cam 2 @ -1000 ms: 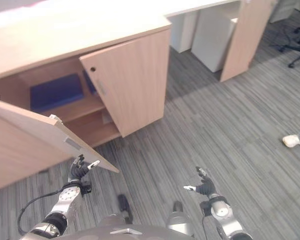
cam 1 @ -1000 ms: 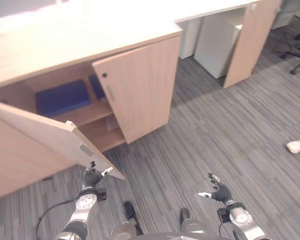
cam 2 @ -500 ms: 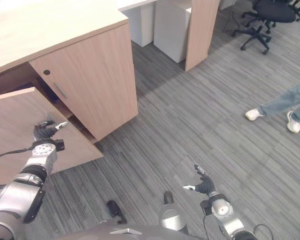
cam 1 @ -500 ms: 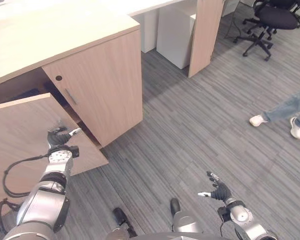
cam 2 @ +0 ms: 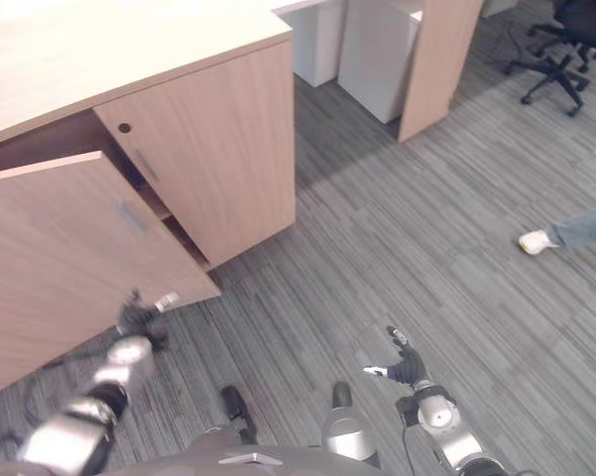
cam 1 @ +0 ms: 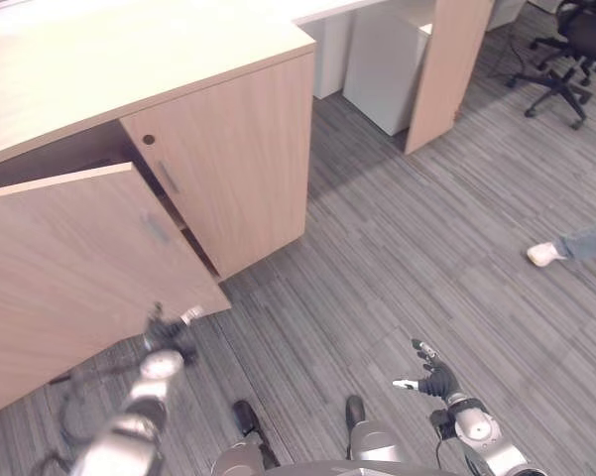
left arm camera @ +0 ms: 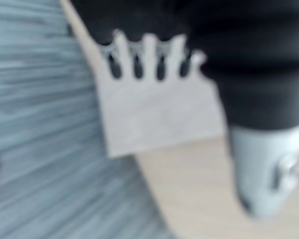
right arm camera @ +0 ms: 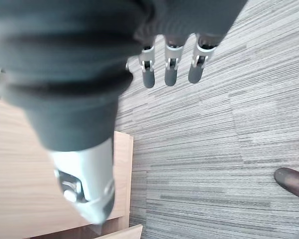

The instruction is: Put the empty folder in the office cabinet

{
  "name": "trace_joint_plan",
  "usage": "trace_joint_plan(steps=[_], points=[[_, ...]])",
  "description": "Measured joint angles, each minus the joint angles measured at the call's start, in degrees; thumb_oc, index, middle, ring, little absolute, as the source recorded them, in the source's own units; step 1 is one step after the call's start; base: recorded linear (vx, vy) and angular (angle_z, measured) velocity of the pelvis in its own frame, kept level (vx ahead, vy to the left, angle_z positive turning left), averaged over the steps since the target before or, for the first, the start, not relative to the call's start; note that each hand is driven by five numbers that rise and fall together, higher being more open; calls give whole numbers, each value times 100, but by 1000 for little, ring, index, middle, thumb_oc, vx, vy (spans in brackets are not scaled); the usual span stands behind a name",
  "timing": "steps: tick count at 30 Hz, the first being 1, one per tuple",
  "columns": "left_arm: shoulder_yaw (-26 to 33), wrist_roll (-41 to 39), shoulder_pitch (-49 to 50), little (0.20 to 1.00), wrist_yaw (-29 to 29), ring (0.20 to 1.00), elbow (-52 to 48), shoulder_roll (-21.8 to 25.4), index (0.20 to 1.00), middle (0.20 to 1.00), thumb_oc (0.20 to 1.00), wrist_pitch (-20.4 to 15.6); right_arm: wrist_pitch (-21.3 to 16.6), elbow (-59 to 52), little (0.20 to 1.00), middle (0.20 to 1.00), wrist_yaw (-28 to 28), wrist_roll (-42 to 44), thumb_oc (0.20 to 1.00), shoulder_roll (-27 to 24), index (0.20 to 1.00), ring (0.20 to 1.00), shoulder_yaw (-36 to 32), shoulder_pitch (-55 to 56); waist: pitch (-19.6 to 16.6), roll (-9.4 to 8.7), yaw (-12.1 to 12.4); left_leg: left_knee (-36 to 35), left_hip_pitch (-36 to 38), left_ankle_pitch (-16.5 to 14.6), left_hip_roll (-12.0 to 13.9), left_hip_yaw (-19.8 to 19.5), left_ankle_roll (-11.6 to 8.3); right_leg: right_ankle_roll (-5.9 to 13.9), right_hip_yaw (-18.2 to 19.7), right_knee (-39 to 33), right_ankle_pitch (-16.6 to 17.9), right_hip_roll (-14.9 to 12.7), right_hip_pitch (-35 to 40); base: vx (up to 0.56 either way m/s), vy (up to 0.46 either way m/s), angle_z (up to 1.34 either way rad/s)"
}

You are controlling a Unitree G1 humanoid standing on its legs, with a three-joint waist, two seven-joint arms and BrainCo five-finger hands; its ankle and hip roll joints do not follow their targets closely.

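left hand seemingly just below cabinet door's corner.

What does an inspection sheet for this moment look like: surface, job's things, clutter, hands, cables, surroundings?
Surface: grey striped carpet floor; pale wooden cabinet top.
Job's things: office cabinet with its left door ajar and its right door shut; folder nothing seen.
Clutter: nothing seen.
Hands: left hand at the lower corner of the left door, fingers straight in its wrist view, holding nothing; right hand low over the carpet, open, empty.
Cables: black cables along the left arm.
Surroundings: white pedestal unit under a desk, office chair, a person's shoe and trouser leg.
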Motion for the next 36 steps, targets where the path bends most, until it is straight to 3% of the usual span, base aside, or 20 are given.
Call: trace_joint_plan(steps=[3,6,8,9,14,15,18,19,20,21,22,23,24,27,30,32,33,34,35,36], points=[[-78,-12,811,1000,-112,1000,133,-363,1000,1000,1000,186,172,319,1000,1000,2,-77,1000,227,1000,1000,-89,-61,-48,-70,270,-1,10,-13,-10,-122,15,-59,-136,0,-70,-3,90,-9,-25,27],[139,-64,1345,1000,-547,1000,528,-49,1000,1000,1000,323,411,1499,1000,1000,14,-160,1000,655,1000,1000,-500,-82,-277,-195,793,10,-33,-9,-52,-332,5,-140,-407,0,-274,-31,152,-108,-79,36],[150,129,1379,1000,-983,1000,1011,151,1000,1000,1000,615,471,2274,1000,1000,20,-156,1000,852,1000,1000,-695,-128,-406,-346,949,487,-253,-160,-141,-420,188,-62,-568,-37,-336,-185,202,-147,-124,33],[124,176,1507,1000,-1156,1000,1154,176,1000,1000,1000,723,485,2398,1000,1000,24,-155,1000,882,1000,1000,-690,-93,-460,-296,984,651,-376,-318,-160,-494,232,-22,-612,16,-338,-188,245,-164,-147,39],[131,194,1636,1000,-1686,1000,1359,192,1000,1000,1000,972,488,2540,1000,1000,213,-155,1000,1064,1000,1000,-687,-66,-427,-282,956,88,-287,-130,-196,-838,301,-70,-391,836,-311,-232,-98,-76,-134,37],[141,130,1667,1000,-1793,1000,1365,162,1000,1000,1000,1005,467,2594,1000,1000,264,-154,1000,1069,1000,1000,-690,-160,-408,-166,959,-9,-227,-85,-81,-981,336,-150,-249,1001,-415,-90,-142,-114,-248,46],[203,-58,1452,1000,-1958,1000,1352,215,1000,1000,1000,1090,427,2715,1000,1000,341,-158,1000,1061,1000,1000,-667,-317,-428,-146,1039,-10,-348,-86,11,-1189,332,-367,-79,757,-552,219,-146,-140,-276,56],[211,-78,1396,1000,-2008,1000,1342,218,1000,1000,1000,1107,425,2716,1000,1000,371,-167,1000,1064,1000,1000,-631,-369,-493,-167,1064,-10,-449,-71,-17,-1200,289,-492,-63,576,-638,308,-226,-136,-243,60],[196,-77,1340,1000,-2025,1000,1342,158,1000,1000,1000,1124,411,2711,1000,1000,389,-172,1000,1035,1000,1000,-617,-387,-599,-49,1042,-11,-572,-78,27,-1280,168,-375,-5,450,-575,381,-246,-137,-247,43],[146,-76,1254,1000,-2046,1000,1356,105,1000,1000,1000,1199,408,2693,1000,1000,394,-245,1000,1029,1000,1000,-594,-425,-724,-50,1060,-9,-614,-310,52,-1283,-150,-417,17,266,-566,429,-218,-147,-269,23],[135,-75,1272,1000,-2089,1000,1360,80,1000,1000,1000,1245,397,2686,1000,1000,398,-341,1000,1045,1000,1000,-480,-452,-783,-91,1080,165,-634,-319,-11,-1242,-227,-487,-10,58,-465,356,-169,-125,-227,-7],[133,-74,1276,1000,-2110,1000,1368,22,1000,1000,1000,1313,358,2674,1000,1000,425,-419,1000,1005,1000,1000,-337,-502,-774,-95,1096,470,-625,-347,-21,-1234,-204,-511,-31,-38,-396,328,-121,-140,-246,-18],[130,-72,1307,1000,-2116,1000,1358,-140,1000,1000,1000,1350,363,2594,1000,1000,521,-452,1000,838,1000,1000,-126,-503,-891,233,1057,475,-421,-352,88,-1293,-169,-490,-91,-35,-367,497,-99,-127,-217,4],[83,-76,1249,1000,-2099,1000,1196,-197,1000,1000,1000,1302,490,2646,1000,1000,591,-450,1000,837,1000,1000,-4,-361,-946,347,1032,54,-182,-300,163,-1261,-202,-466,-168,-36,-323,596,-46,-96,-143,14],[86,-75,1231,1000,-2121,1000,1145,-284,1000,1000,1000,1326,486,2639,1000,1000,635,-551,1000,816,1000,1000,25,-362,-906,389,1040,41,-176,-318,238,-1250,-208,-527,-235,-36,-323,688,-50,-90,-68,-1],[145,-81,1155,1000,-2137,1000,1142,-299,1000,1000,1000,1328,488,2636,1000,1000,623,-610,1000,783,1000,1000,51,-356,-806,161,1068,624,-282,-457,114,-1224,-162,-676,-386,-38,-192,458,-17,-74,-13,-3],[145,-81,1155,1000,-2137,1000,1142,-299,1000,1000,1000,1328,488,2636,1000,1000,623,-610,1000,783,1000,1000,51,-356,-806,161,1068,624,-282,-457,114,-1224,-162,-676,-386,-38,-192,458,-17,-60,40,-15],[124,-76,1147,1000,-2147,1000,1145,-327,1000,1000,1000,1373,489,2617,1000,1000,597,-607,1000,676,1000,1000,62,-372,-774,199,1059,1499,-277,-863,-160,-1229,-24,-644,-463,-36,-178,256,45,-33,61,-1],[122,-75,1120,1000,-2161,1000,1145,-345,1000,1000,1000,1403,494,2622,1000,1000,551,-606,1000,629,1000,1000,33,-364,-767,287,984,1506,-191,-1204,-259,-1228,159,-583,-469,-34,-182,228,79,-33,72,5],[126,-75,1078,1000,-2174,1000,1145,-328,1000,1000,1000,1423,522,2648,1000,1000,516,-606,1000,637,1000,1000,12,-361,-749,324,970,1236,-94,-1202,-329,-1222,214,-509,-446,-33,-193,185,88,25,81,14]])
